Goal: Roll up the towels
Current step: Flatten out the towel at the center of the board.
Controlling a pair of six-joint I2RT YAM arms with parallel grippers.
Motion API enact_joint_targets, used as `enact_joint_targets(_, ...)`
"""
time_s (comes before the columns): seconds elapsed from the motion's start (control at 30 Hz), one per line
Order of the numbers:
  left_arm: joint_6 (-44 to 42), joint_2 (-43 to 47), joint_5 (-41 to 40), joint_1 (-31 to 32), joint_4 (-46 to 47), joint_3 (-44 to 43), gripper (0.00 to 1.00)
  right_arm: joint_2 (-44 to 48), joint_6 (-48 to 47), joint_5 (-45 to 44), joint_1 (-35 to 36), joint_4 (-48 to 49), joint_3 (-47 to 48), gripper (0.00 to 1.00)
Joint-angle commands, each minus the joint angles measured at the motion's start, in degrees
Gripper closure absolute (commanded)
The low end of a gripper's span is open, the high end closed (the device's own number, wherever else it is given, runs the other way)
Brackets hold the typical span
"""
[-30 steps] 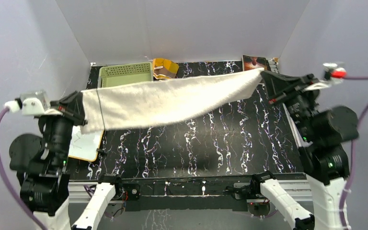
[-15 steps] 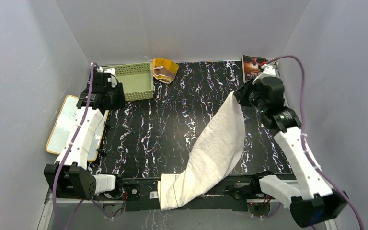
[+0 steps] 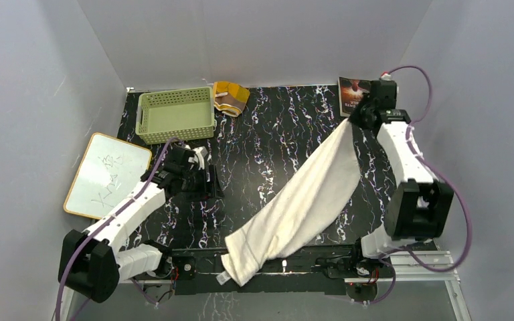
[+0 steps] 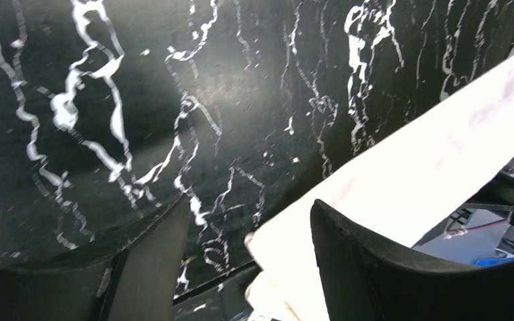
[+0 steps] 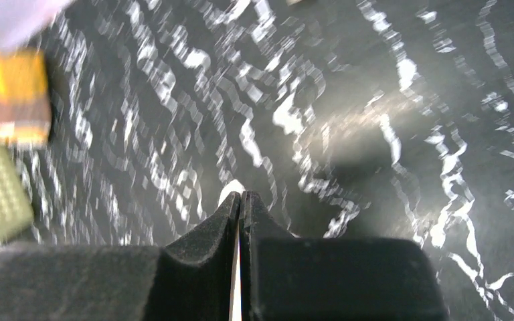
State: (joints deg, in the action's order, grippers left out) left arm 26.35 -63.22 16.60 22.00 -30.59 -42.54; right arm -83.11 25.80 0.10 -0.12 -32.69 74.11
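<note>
Black marbled desk (image 3: 268,134): white towel (image 3: 301,200), long axis diagonal, far-right corner to near edge, overhanging. Right gripper (image 3: 360,119) pinched shut on its far end. Left gripper (image 3: 209,184) parted, empty, left of towel's middle, nearer the loose end. Earlier: towel taut between both grippers; left since let go

The left arm (image 3: 124,212) and the right arm (image 3: 405,150) had smooth white shells on their long links and bulky black housings at the joints. A thin purple cable (image 3: 409,66) ran loosely along each arm. The fingers (image 4: 375,267) were matte black, broad at the root and tapering to blunt tips.
</note>
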Motion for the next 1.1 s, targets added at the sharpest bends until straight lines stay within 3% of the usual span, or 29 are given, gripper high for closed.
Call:
enact_joint_targets(0.0, 5.5, -4.6, 2.7, 2.7, 6.8, -1.6, 0.35, -8.0, 14.1, -1.5, -12.2, 4.7, 6.7, 1.0)
enact_joint_targets(0.1, 4.6, -9.8, 4.4, 5.0, 8.9, -4.6, 0.35, -3.7, 19.8, 1.2, -15.8, 16.0, -1.5, 1.0)
enact_joint_targets(0.57, 5.6, -31.8, 2.4, 11.0, 22.4, -14.5, 0.38, -6.2, 14.4, 4.2, -15.5, 10.8, 2.6, 1.0)
enact_joint_targets(0.83, 3.6, -39.6, 0.1, 13.6, 16.0, -20.9, 0.44, -5.1, 13.7, 4.6, -15.5, 11.3, 1.2, 1.0)
enact_joint_targets(1.07, 3.2, -40.6, -5.6, 17.1, 7.2, -22.5, 0.45, -4.6, 13.2, 4.8, -15.5, 11.5, 1.0, 1.0)
